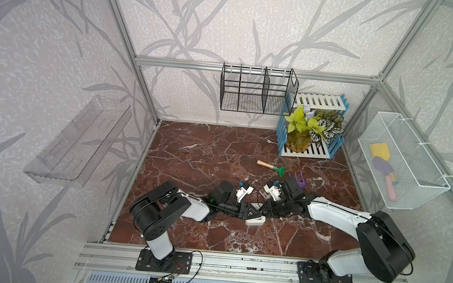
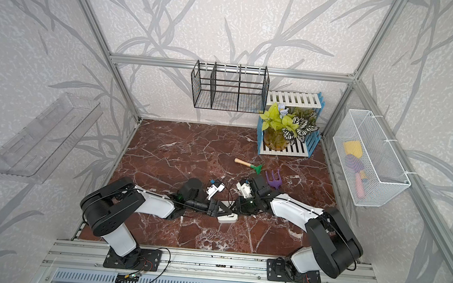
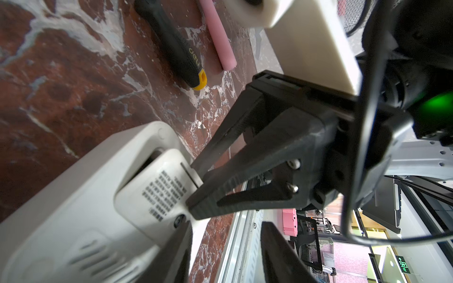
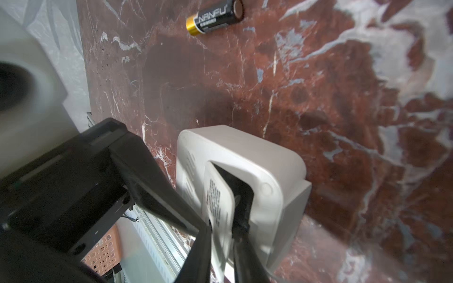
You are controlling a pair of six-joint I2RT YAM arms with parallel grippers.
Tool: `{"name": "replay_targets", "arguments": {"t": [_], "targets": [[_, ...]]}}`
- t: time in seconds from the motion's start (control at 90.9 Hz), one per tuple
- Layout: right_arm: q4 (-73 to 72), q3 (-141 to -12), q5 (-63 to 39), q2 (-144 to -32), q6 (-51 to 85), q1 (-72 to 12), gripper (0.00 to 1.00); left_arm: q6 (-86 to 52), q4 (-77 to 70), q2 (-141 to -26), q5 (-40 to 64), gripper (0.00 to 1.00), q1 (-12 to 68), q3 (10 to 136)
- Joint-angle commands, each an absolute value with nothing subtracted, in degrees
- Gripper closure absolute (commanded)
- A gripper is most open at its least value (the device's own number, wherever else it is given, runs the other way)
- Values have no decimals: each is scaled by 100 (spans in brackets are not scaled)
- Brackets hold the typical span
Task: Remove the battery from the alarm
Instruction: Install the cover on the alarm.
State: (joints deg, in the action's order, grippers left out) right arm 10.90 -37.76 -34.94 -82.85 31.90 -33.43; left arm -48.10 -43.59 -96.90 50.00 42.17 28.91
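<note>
I am watching the alarm [image 3: 73,208], a smooth white plastic square block with rounded corners, which is lying back-up on the red-brown, white-veined marble-look surface [image 4: 318,73]. In both top views it is showing only as a white sliver beneath the two meeting wrists.

The right hand [image 3: 196,190], black with ribbed matte fingers, is pinching the thin white cover plate [image 4: 218,196] by its end. The plate is standing tilted up off the alarm's back, and a dark rectangular recess [image 4: 242,188] is showing behind it. Rows of small black print are running across the plate, but they are too fine for me to read. Long grille slots [image 3: 93,252] are moulded into the back next to the plate.

The left hand [image 3: 228,225] is standing spread, with bare surface showing between its smooth black fingers. One finger is lying against the alarm's edge near the plate, and I cannot tell whether it is pressing.

The battery [image 4: 214,17], a small glossy black cylinder with a gold band at one end and a coppery cap at the other, is lying on its side on the surface, out of the alarm and well apart from it. White capitals along its side are spelling "NANFU".

Through the left wrist camera I am also seeing a screwdriver [image 3: 176,46] with a black rubbery handle and a yellow butt, carrying yellow lettering that reads "deli". It is lying just beside a matte pink rod [image 3: 218,36].
</note>
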Motion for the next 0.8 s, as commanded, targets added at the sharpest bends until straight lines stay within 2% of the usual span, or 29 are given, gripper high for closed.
{"name": "replay_targets", "arguments": {"t": [0.0, 0.319, 0.539, 0.792], "targets": [[1223, -3822, -3392, -8299, 3174, -3366, 77, -4566, -3958, -9628, 4835, 50, 4127, 2856], [1339, -3847, -3375, -8184, 3126, -3362, 75, -4504, -4085, -9079, 4858, 48, 4029, 2743], [1422, -3839, -3340, -8079, 3110, -3366, 74, -4463, -4087, -8459, 4634, 47, 3652, 2327], [1598, -3934, -3307, -8014, 3064, -3366, 73, -4315, -3850, -8243, 4553, 46, 3459, 2087]]}}
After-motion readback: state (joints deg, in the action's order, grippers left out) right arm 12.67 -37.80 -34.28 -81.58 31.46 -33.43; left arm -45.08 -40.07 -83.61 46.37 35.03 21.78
